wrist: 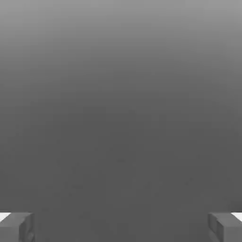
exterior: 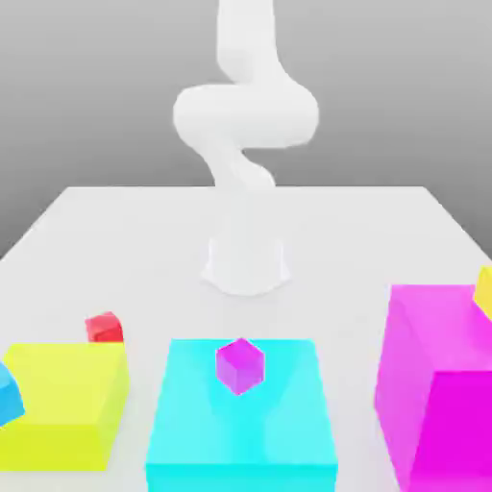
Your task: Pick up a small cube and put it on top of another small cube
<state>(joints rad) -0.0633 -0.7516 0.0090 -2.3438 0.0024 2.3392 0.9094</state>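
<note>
The small red cube [exterior: 104, 328] sits on the white table, just behind the big yellow block [exterior: 62, 404] toward the exterior view's left. A small magenta cube [exterior: 239, 365] rests on top of the big cyan block [exterior: 242, 413]. A small blue cube [exterior: 8, 392] pokes in at the exterior view's left edge, against the yellow block. In the hand view my gripper [wrist: 121, 227] is open, its two grey fingertips [wrist: 19, 226] far apart with nothing between them and plain grey background beyond. The white arm [exterior: 245, 115] rises from its base and leaves the exterior view at the top.
A big magenta block [exterior: 437, 384] stands at the exterior view's right, with a small yellow cube [exterior: 483, 291] on it. The arm's round base [exterior: 245, 264] stands mid-table, behind the row of blocks on the white table [exterior: 365, 231].
</note>
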